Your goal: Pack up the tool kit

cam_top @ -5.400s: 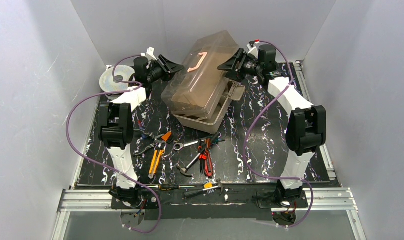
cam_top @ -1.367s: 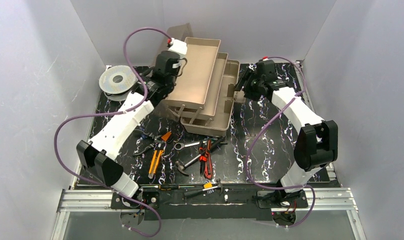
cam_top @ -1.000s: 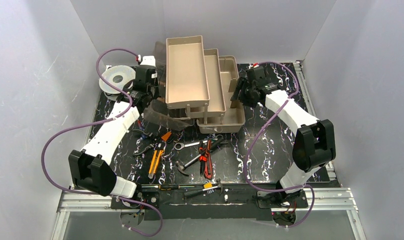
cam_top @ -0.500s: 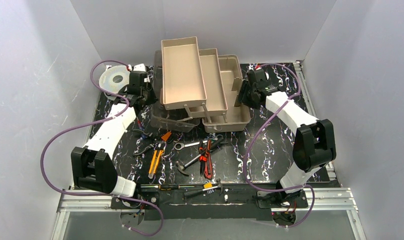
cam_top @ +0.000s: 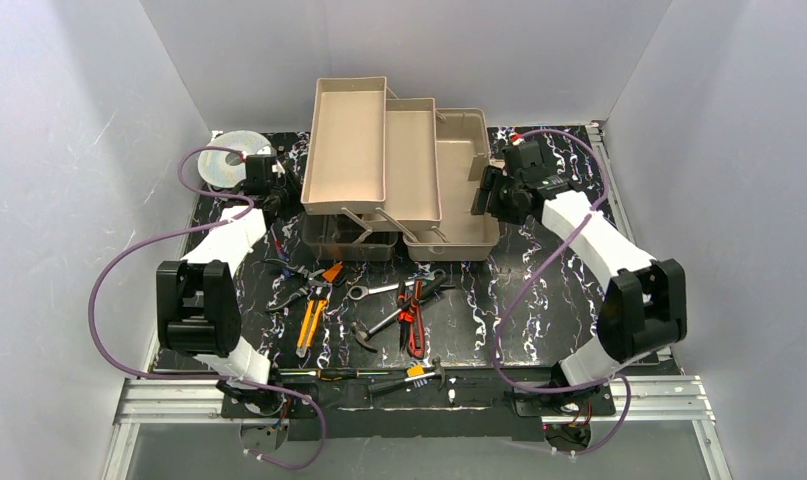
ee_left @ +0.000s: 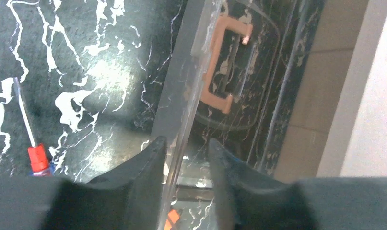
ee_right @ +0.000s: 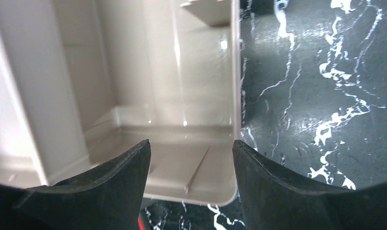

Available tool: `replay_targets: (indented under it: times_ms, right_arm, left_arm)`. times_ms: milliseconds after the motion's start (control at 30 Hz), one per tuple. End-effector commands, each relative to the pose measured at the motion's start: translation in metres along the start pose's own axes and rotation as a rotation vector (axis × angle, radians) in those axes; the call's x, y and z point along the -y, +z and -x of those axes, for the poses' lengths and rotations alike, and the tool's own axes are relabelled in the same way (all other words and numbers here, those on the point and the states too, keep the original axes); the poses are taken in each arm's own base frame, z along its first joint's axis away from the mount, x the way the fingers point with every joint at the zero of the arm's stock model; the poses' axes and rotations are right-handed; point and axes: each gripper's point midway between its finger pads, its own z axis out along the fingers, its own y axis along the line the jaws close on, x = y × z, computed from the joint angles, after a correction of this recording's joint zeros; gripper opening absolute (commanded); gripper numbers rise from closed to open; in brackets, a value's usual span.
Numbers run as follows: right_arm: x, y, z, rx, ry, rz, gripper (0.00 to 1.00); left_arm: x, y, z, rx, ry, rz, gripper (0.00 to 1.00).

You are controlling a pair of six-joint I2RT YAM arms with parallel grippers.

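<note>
The tool kit's tan box (cam_top: 466, 228) stands open at the back, its two trays (cam_top: 344, 140) fanned out up and to the left. The smoky lid (cam_top: 351, 240) lies low at the front left. In the left wrist view the lid's rim (ee_left: 181, 96) runs between my left gripper's (ee_left: 186, 143) slightly parted fingers, touching the left one; the salmon-pink handle (ee_left: 219, 67) shows through the lid. My left gripper (cam_top: 282, 197) is at the lid's left end. My right gripper (cam_top: 482, 195) (ee_right: 189, 146) stands wide open over the box's right wall (ee_right: 235, 72), holding nothing.
Loose tools lie on the black marbled mat in front of the box: orange pliers (cam_top: 314, 310), a wrench (cam_top: 369, 290), red-handled pliers (cam_top: 413, 312), a hammer (cam_top: 371, 332), screwdrivers (cam_top: 384, 378) by the near edge. A red-handled screwdriver (ee_left: 37, 155) lies left of the lid. The grey spool (cam_top: 222, 160) sits back left.
The trays swung further up and left and the lid came down flat at the front left. My left arm drew back leftward and its jaws loosened on the lid's rim. The right gripper stayed at the box.
</note>
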Motion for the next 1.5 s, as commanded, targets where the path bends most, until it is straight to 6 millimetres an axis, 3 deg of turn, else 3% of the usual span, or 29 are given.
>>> replay_targets:
  times_ms: [0,233,433,633,800,967,1167,1300,1467]
  right_arm:
    - [-0.024,-0.034,0.004,0.055,-0.047,0.151,0.72]
    - [-0.011,-0.062,-0.015,0.079,-0.037,0.15,0.72]
    - [0.003,-0.073,-0.045,0.107,0.017,0.108,0.74]
    - [-0.022,-0.085,-0.088,0.041,-0.107,0.249,0.74]
    - [-0.032,-0.08,-0.129,-0.023,-0.173,0.234,0.74]
    - [-0.05,-0.067,-0.165,-0.068,-0.206,0.239,0.74]
    - [-0.094,-0.059,-0.187,-0.118,-0.242,0.364,0.74]
    - [-0.112,-0.05,-0.193,-0.116,-0.234,0.382,0.74]
    - [-0.122,-0.03,-0.2,-0.112,-0.23,0.295,0.72]
  left_arm:
    - [0.033,-0.018,0.025,0.084,-0.035,-0.129,0.6]
    - [0.016,-0.08,0.052,0.195,-0.084,0.02,0.96]
    - [-0.002,-0.132,0.046,0.211,-0.093,0.099,0.98]
    - [-0.004,-0.16,-0.005,0.1,-0.012,0.022,0.98]
    - [-0.007,-0.175,-0.058,0.0,0.018,-0.022,0.98]
    - [0.011,-0.18,-0.115,-0.105,0.109,-0.085,0.98]
    - [0.032,-0.176,-0.171,-0.185,0.328,-0.151,0.92]
    - [0.038,-0.173,-0.192,-0.198,0.425,-0.211,0.91]
    - [0.04,-0.162,-0.213,-0.198,0.514,-0.293,0.91]
